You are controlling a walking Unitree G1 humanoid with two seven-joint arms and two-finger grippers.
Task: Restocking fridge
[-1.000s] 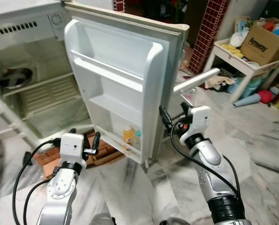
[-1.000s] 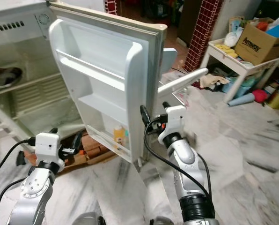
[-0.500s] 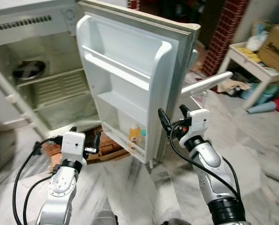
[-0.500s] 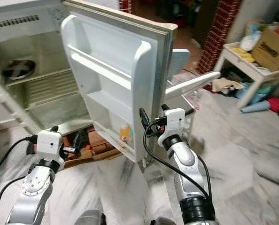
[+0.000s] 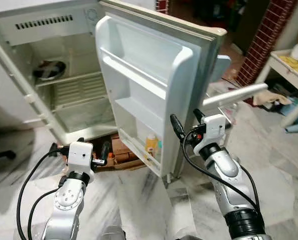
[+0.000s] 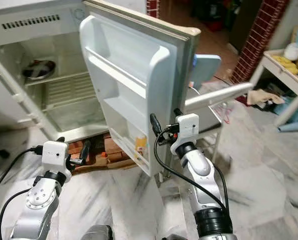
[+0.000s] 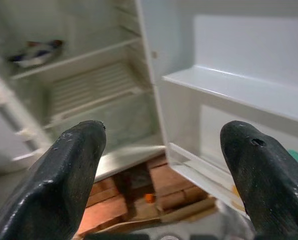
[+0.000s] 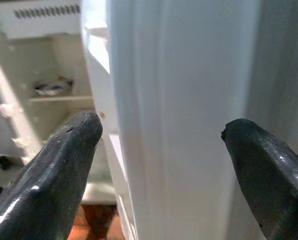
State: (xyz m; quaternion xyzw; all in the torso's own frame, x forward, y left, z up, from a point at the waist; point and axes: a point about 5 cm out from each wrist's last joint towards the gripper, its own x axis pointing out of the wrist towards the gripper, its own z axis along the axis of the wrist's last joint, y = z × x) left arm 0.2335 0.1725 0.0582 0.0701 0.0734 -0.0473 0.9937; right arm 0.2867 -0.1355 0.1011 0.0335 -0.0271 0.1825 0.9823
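two bottles (image 5: 152, 145) sit in the fridge door (image 5: 154, 90); left gripper (image 5: 91, 150) and right gripper (image 5: 186, 123) both gape empty.

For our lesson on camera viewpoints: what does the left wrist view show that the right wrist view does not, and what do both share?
Left wrist view alone: the door's shelf. Right wrist view alone: the fridge door's outer edge close up between the open jaws, and the vent slots. Both share: bricks under the fridge, and the bowl on the fridge's inner shelf, seen past open jaws.

Lived-in home, small white fridge (image 5: 154, 85) standing open on grey-veined marble floor (image 5: 269, 175), red brick pillar (image 5: 261, 40), cluttered white side table (image 5: 289, 75), bricks (image 5: 120, 150) underneath the fridge.
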